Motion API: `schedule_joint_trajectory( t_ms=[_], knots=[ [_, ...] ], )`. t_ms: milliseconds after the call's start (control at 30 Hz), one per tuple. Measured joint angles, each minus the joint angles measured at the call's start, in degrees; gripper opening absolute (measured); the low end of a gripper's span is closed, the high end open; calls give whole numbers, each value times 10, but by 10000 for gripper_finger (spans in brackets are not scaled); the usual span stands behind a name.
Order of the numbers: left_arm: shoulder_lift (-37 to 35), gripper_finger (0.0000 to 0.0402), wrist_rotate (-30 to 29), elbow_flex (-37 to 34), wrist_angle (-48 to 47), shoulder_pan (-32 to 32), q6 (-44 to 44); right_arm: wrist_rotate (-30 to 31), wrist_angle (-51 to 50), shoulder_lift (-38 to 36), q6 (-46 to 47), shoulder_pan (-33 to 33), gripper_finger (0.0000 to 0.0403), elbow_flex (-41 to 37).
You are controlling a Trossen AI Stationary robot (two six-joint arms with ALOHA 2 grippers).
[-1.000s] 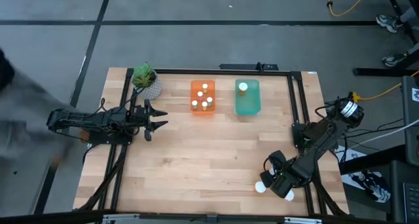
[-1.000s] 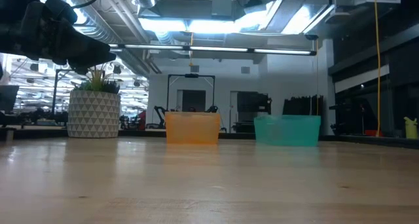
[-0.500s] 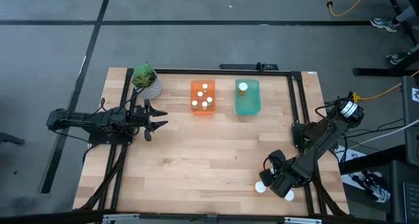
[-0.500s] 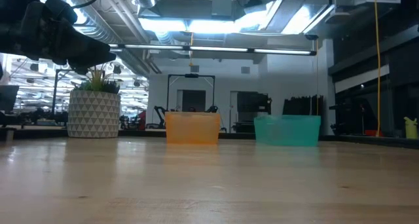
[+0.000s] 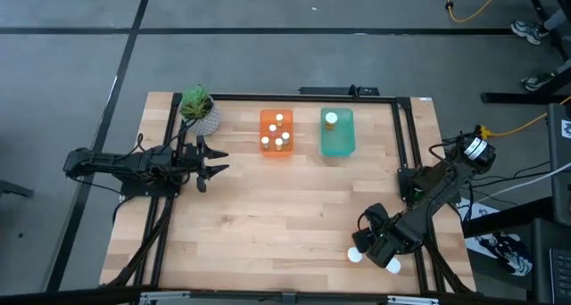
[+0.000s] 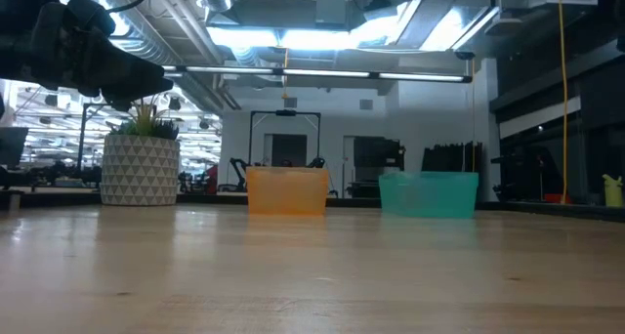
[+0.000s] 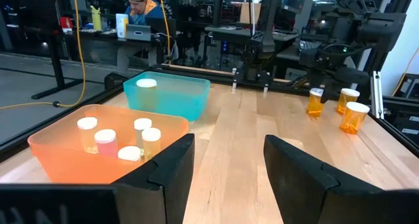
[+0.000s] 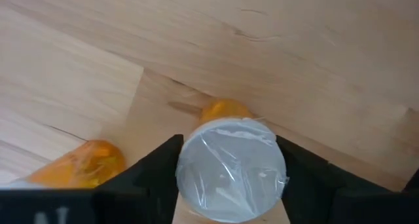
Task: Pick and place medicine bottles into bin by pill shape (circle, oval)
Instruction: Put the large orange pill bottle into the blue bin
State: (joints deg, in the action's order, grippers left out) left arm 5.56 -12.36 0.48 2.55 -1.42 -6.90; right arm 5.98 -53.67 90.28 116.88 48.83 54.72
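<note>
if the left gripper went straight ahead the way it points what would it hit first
Probably nothing on the table: the open left gripper points across bare wood, passing in front of the orange bin. Height is unclear.

The amber-sided, white-capped bottle (image 8: 230, 169) between the right tool's (image 8: 230, 185) fingers hides its own pills; a second amber bottle (image 8: 84, 164) is cut off.

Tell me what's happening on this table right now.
A two-armed robot is sorting small white-capped medicine bottles into two bins. The right gripper, near the table's front right corner, has its fingers on either side of a white-capped amber bottle, with two more amber bottles standing close by. The orange plastic bin already holds five bottles and the teal plastic bin one. The left gripper waits open at the table's left edge, beside a small potted plant.
</note>
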Motion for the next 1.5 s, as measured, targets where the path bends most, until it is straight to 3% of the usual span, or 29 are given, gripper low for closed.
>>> schedule_joint_trajectory(
  t_ms=[267,533,767,1067,1300,1500],
  knots=[
    [0,176,0,0,0,0,0,5,-48,0,-37,-27,222,52],
    [0,176,0,0,0,0,0,118,-210,-1,-158,-111,208,164],
    [0,176,0,0,0,0,0,135,-231,-3,-404,-274,218,201],
    [0,176,0,0,0,0,0,134,-155,-66,-734,-501,214,200],
    [0,176,0,0,0,0,0,73,-92,-49,-888,-653,217,200],
    [0,176,0,0,0,0,0,24,-81,3,-952,-722,217,200]
  ],
)
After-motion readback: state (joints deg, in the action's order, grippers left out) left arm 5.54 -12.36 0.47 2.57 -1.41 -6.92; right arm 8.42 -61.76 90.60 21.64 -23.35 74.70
